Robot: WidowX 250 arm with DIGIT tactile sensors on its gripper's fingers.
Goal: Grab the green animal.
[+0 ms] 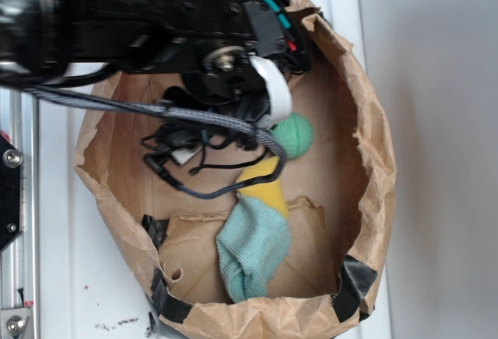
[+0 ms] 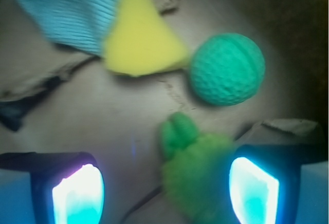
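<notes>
1. The arm (image 1: pixel 156 20) is reaching from the left over a brown paper bag (image 1: pixel 373 168) that is lying open like a shallow bowl on a white table (image 1: pixel 62 261).
2. In the exterior view the arm and its black cables (image 1: pixel 202 148) are hiding the gripper and the animal, so nothing of either is showing there.
3. In the wrist view the gripper (image 2: pixel 165 190) is standing released, its two pads (image 2: pixel 79 196) glowing pale blue at the lower left and lower right with a wide gap between them.
4. The animal (image 2: pixel 193 170) is lying on the bag floor inside that gap, toward the right side, its fuzzy green body just beside the right pad; contact cannot be told through the blur.
5. A smoother green part of the animal is pointing up and left in the wrist view, toward the sponge.
6. The ball (image 2: pixel 227 69), teal and dimpled, is resting near the animal but apart from it, beyond the fingertips and a little to the right.
7. In the exterior view the ball (image 1: pixel 296 135) is peeking out just right of the arm's white ring (image 1: pixel 274 94).
8. A yellow sponge (image 2: pixel 139 39) is lying just left of the ball, its corner nearly touching it.
9. A light blue cloth (image 2: pixel 67 8) is overlapping the sponge's far end in the wrist view.
10. In the exterior view the cloth (image 1: pixel 253 249) is draping down toward the bag's lower rim, with the sponge (image 1: pixel 264 187) above it.
11. Black tape (image 1: pixel 354 281) is patching the bag's rim at the lower right.
</notes>
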